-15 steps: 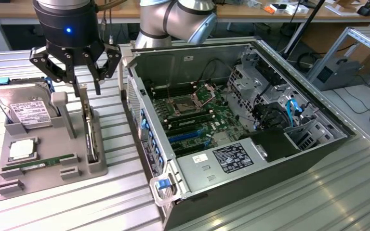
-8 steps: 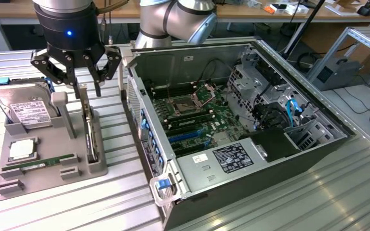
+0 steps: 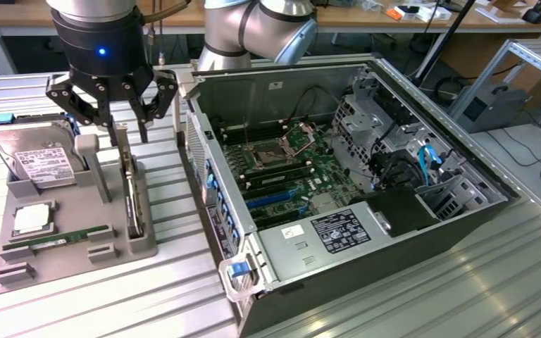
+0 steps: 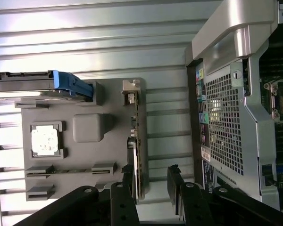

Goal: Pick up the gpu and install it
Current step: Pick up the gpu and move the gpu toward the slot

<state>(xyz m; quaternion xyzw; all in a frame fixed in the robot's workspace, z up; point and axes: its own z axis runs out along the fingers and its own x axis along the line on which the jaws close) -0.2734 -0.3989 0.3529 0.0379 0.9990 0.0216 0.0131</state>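
- Black end effector, fingers spread wide and gripping nothing. It hangs right over the nearer half of the gpu.
- From the wrist view, the end effector has a finger on either side of the card. One fingertip is just beside the card and the other sits further off, so it's not closed on it.
- The gpu stands on its edge in a slot along one side of a grey holder, on the side nearest the PC. You can see its thin edge in the wrist view too.
- Same holder also has a silver hard drive with a white label propped upright, a square CPU chip lying flat, and a slim green memory stick in its groove.
- The open computer case lies on its side just beside the holder, on the exterior view's right. The green motherboard is exposed inside.
- Everything sits on a ribbed metal table.
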